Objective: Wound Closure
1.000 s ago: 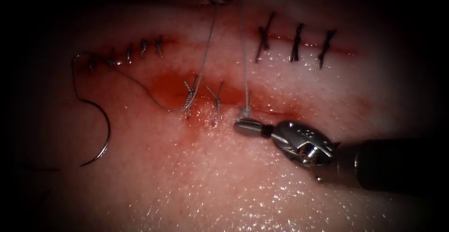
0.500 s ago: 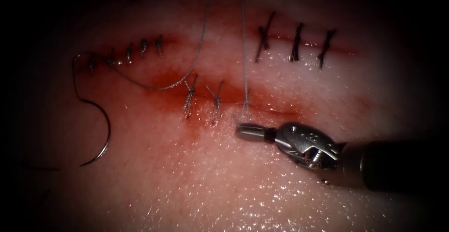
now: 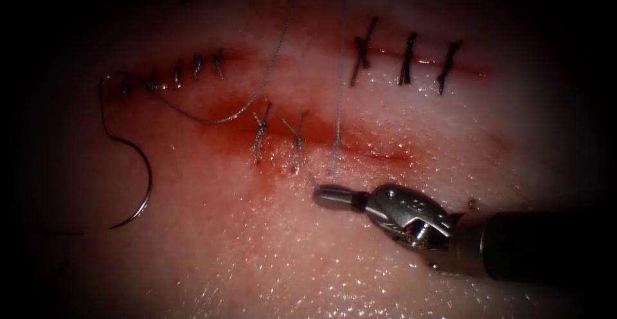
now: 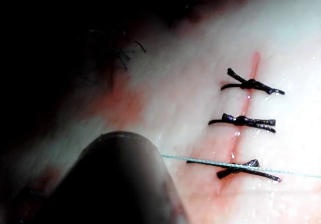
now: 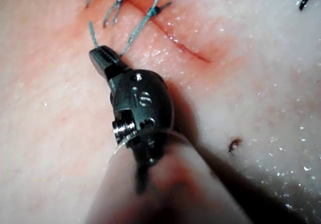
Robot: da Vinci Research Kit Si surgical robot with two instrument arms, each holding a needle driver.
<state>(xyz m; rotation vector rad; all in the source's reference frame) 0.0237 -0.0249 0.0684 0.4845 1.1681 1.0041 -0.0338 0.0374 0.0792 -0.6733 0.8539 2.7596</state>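
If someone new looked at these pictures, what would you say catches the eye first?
First, the right tool, its jaws shut on the thread just below the cut, near the middle of the endoscope view. Next, the curved needle lying free on the tissue at the far left, held by neither tool. Then the three dark stitches at the upper right and the red fluid around the middle stitches.

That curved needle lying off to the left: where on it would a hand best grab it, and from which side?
Probably on the body of the needle, partway along the curve and short of the point. It lies flat on the tissue, free and apart from the cut, bulging rightward. Coming from above across the arc looks clearest. The right hand is shut on the thread.
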